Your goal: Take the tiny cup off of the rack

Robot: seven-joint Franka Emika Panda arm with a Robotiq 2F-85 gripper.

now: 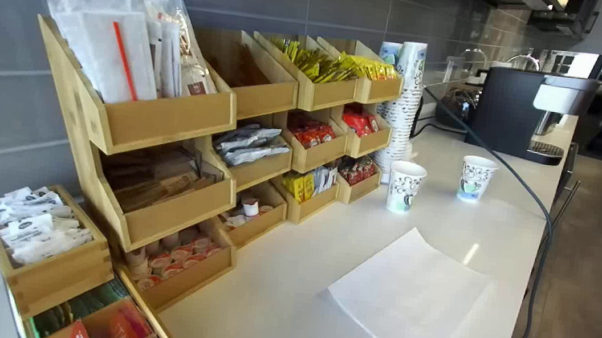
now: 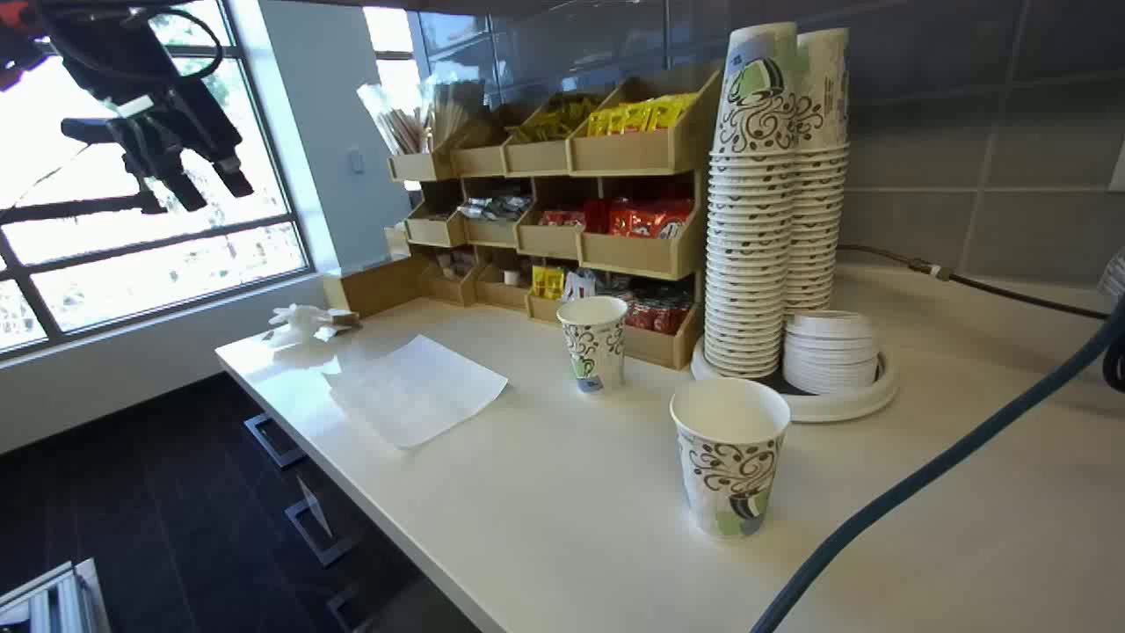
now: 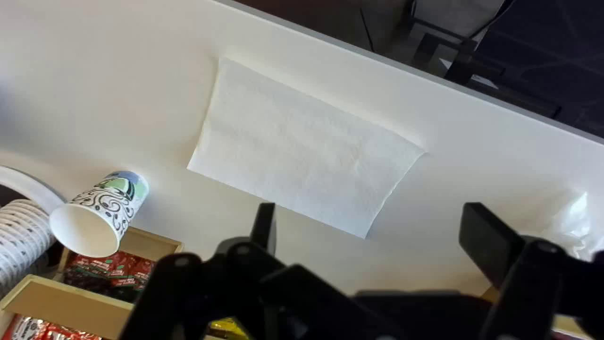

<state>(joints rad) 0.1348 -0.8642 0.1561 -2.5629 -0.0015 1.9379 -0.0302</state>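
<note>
Gripper (image 3: 370,224), jaws spread apart. Tiny cup (image 1: 250,207): lowest tier of rack (image 1: 168,125), second bin (image 1: 262,226) from left. Red packet (image 1: 124,332), near left: lettering partly legible. Window (image 2: 176,248), far left: in an exterior view only.

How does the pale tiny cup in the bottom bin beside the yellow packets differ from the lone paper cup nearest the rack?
The tiny cup is far smaller than the paper cup. The tiny cup sits in a bottom bin of the rack, while the paper cup stands upright on the counter. The tiny cup looks pale, any print too small to tell, while the paper cup bears dark swirls and green print. Both look round.
</note>
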